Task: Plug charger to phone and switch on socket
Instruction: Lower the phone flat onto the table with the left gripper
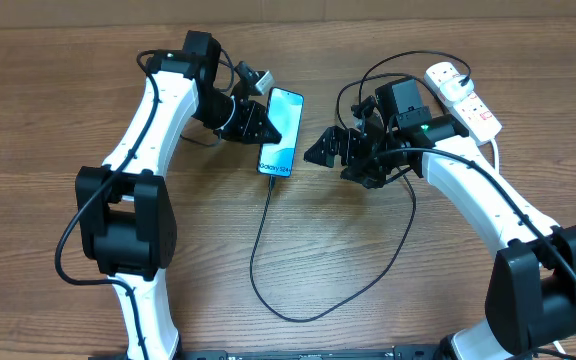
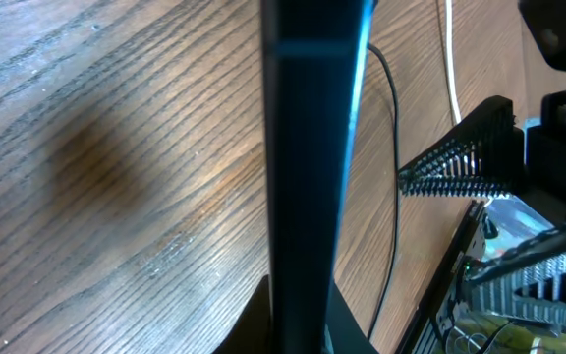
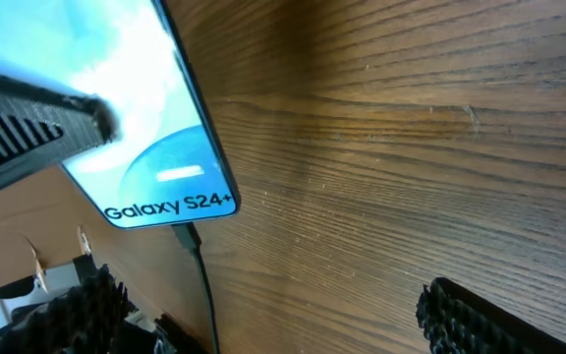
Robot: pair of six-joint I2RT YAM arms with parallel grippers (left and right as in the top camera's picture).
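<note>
While our left fingers (image 1: 252, 122) clamp the Galaxy S24+ phone (image 1: 286, 125), charger cable (image 1: 263, 215) plugged into its Galaxy-text end, our right fingers (image 1: 324, 148) spread wide just beside it.

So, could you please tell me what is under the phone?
Around the phone only the wooden table shows, and the charger runs from its lower end. The left gripper is shut on its edge; whatever lies directly beneath is covered.
</note>
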